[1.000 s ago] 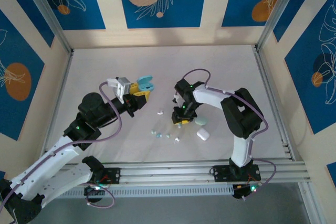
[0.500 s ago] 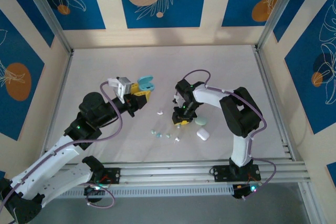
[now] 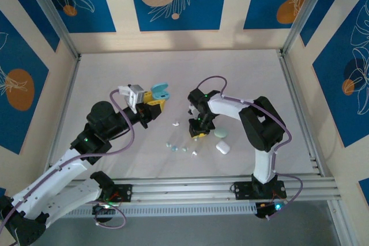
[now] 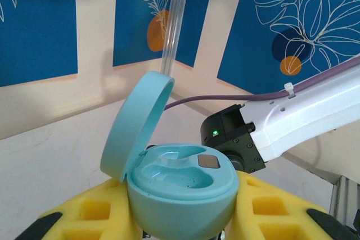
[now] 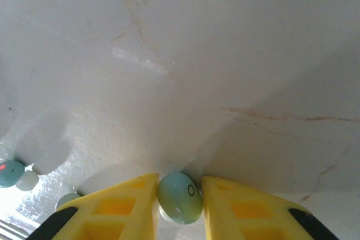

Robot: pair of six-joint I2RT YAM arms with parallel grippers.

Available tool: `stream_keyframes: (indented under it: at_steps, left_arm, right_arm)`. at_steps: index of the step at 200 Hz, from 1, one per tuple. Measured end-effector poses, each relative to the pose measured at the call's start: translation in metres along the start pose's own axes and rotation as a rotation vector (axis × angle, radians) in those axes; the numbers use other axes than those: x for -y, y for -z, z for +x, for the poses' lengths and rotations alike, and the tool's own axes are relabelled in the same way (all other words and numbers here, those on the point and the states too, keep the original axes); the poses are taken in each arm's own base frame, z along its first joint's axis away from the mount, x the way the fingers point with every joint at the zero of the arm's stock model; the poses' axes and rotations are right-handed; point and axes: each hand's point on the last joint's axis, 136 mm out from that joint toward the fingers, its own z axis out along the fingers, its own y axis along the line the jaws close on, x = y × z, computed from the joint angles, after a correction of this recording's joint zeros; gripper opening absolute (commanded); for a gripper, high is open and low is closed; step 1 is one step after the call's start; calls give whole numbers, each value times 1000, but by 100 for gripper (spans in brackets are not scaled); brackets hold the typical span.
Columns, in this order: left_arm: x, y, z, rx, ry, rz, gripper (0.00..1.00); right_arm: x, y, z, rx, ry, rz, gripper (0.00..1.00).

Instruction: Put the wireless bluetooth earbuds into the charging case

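Observation:
My left gripper (image 3: 155,99) is shut on the pale blue charging case (image 3: 161,91) and holds it above the table. In the left wrist view the case (image 4: 180,186) sits between the yellow fingers (image 4: 84,217), lid (image 4: 138,125) hinged up, both sockets empty. My right gripper (image 3: 199,132) is down on the table, closing on a pale green earbud (image 5: 180,198) between its yellow fingers (image 5: 121,206). More earbuds lie loose on the table: a white one (image 3: 176,124), pale blue ones (image 3: 171,146) and another white one (image 3: 195,153).
A shut pale green case (image 3: 221,133) and a shut white case (image 3: 223,147) lie just right of my right gripper. Loose earbuds (image 5: 11,172) show at the lower left of the right wrist view. The right arm (image 4: 292,116) passes behind the held case.
The right gripper's jaws are closing on the pale green earbud, and its wrist has shifted slightly left. The left arm and its case have not moved.

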Motion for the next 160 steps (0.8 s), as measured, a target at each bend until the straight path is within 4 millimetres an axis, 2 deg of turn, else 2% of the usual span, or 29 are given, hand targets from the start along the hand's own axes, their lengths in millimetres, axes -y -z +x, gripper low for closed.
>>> stream_keyframes:
  at_steps: [28,46,108,134,160]
  left_arm:
    - [0,0,0,0,0,-1,28]
    - [0,0,0,-1,0,-3,28]
    - [-11,-3,12,-43,-20,-56,27]
    - [-16,-10,26,-85,-29,-64,28]
    - [-19,-18,46,-124,-47,-53,28]
  right_arm:
    - [1,3,-1,20,-47,24,24]
    - [6,13,0,48,-104,69,23]
    - [15,96,1,259,-263,155,23]
    - [18,119,5,312,-296,175,23]
    - [13,145,12,384,-294,150,23]
